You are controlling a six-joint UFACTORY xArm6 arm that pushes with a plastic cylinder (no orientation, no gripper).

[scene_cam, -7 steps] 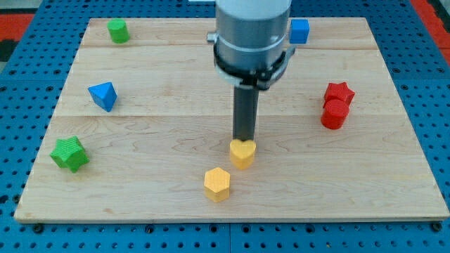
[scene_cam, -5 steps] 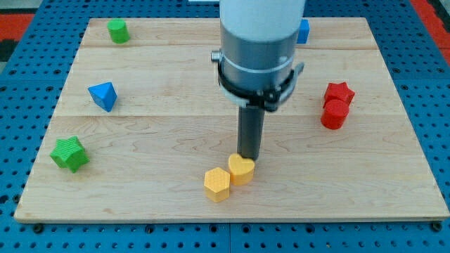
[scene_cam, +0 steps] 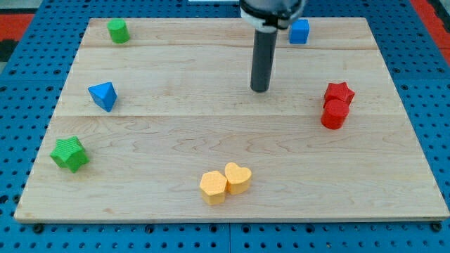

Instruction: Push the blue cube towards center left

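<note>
The blue cube sits near the board's top edge, right of centre. My tip rests on the board below and to the left of the cube, clearly apart from it. The rod rises from the tip to the view's top, just left of the cube.
A blue triangular block lies at centre left. A green block is at top left and a green star at lower left. Two red blocks touch at the right. A yellow hexagon and yellow heart touch near the bottom.
My tip pushed the yellow heart down against the yellow hexagon, then moved up the board towards the blue cube, leaving both yellow blocks behind.
</note>
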